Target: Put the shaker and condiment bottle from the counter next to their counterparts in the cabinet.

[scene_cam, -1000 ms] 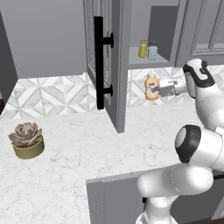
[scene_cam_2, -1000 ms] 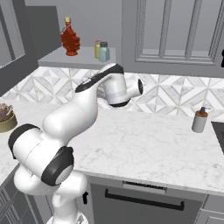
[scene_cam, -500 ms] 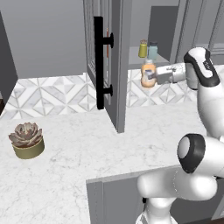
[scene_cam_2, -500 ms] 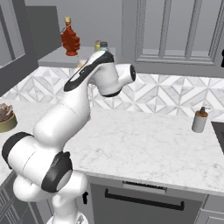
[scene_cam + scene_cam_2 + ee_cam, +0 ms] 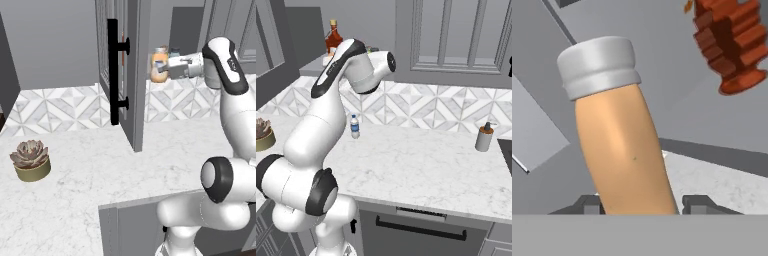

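because the bottle has to end up on a shelf and not on the desk, the hand (image 5: 642, 205) is raised to cabinet height and reaches in sideways, its two fingers (image 5: 699, 203) clamped on the lower body of the condiment bottle (image 5: 622, 150). that low grip leaves the pale cap and shoulder free ahead of the fingers, which looks sensible for setting the base down flat. in the left base view the bottle (image 5: 159, 64) stands roughly upright out beyond the hand (image 5: 175, 66), just past the edge of the open cabinet door (image 5: 135, 75) with its long black handle (image 5: 114, 80), so it is carried in the air at the mouth of the cabinet and not yet resting on anything.

further in, a dark red ribbed bottle (image 5: 727, 45) sits above and to one side of the held one (its likely counterpart, i'd judge); from the right base view that same red bottle (image 5: 332, 36) stands on the cabinet shelf (image 5: 313, 64) behind the arm.

a small water bottle stands on the desk (image 5: 421, 165), upright near the tiled wall, well below the hand and apart from it. a grey pump dispenser (image 5: 484, 137) stands far along the desk, and a potted succulent (image 5: 31, 159) sits at the other end.
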